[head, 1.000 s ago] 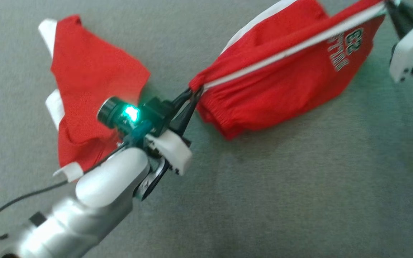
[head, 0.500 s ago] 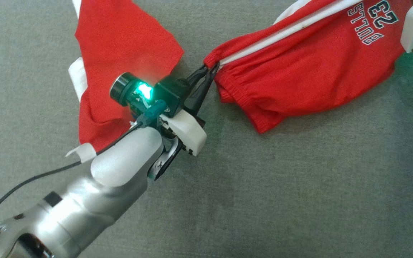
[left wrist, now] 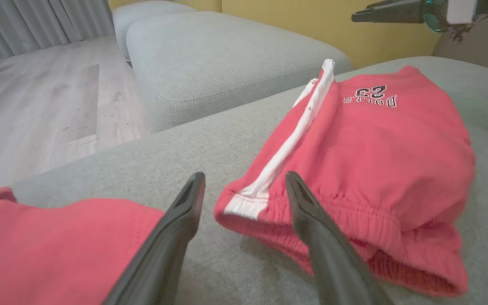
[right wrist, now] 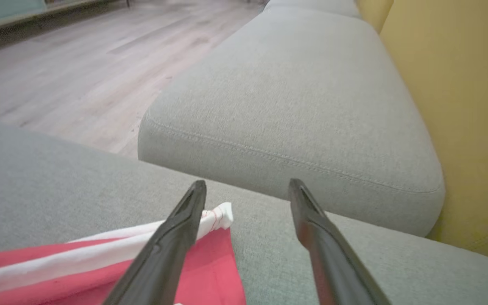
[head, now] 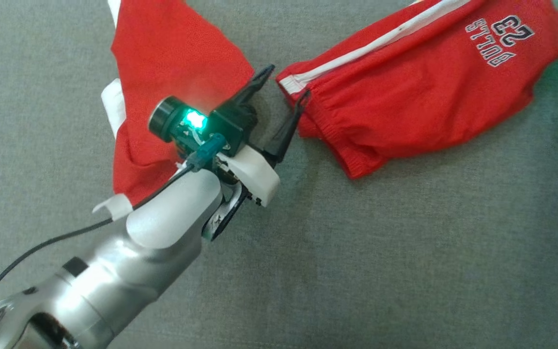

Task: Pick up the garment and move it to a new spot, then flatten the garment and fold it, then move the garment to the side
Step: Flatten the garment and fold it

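Red fabric lies in two separate pieces before us; we count two pincers and three grey cushions as well. Our left pincer [head: 283,91] stands wide open and grips nothing. Its fingers straddle the elastic waistband corner of the shorts [head: 405,97]. One finger is over the waistband itself. The other is out over bare cushion, just beside the second piece, a plain red cloth [head: 162,63] with white trim. Whether either tip presses the fabric we cannot tell.

Our right pincer [right wrist: 247,186] is spread just as wide and holds nothing. It is poised over the shorts' far right corner, where the white side stripe ends under one finger.

The shorts lie slack on the cushion [head: 405,266], right of centre and toward the far side. Their white stripe runs along the far edge, the printed "BULLS 23" sits near the right end, and the waistband opening faces left and near. The red cloth lies to their left, with a narrow strip of grey between the two.

Near and right of the shorts the cushion is wide, bare fabric. Beyond its far edge sit the second cushion [right wrist: 290,97], pale wooden floor [right wrist: 79,63] beside it, and a yellow wall [right wrist: 460,106] on the right.
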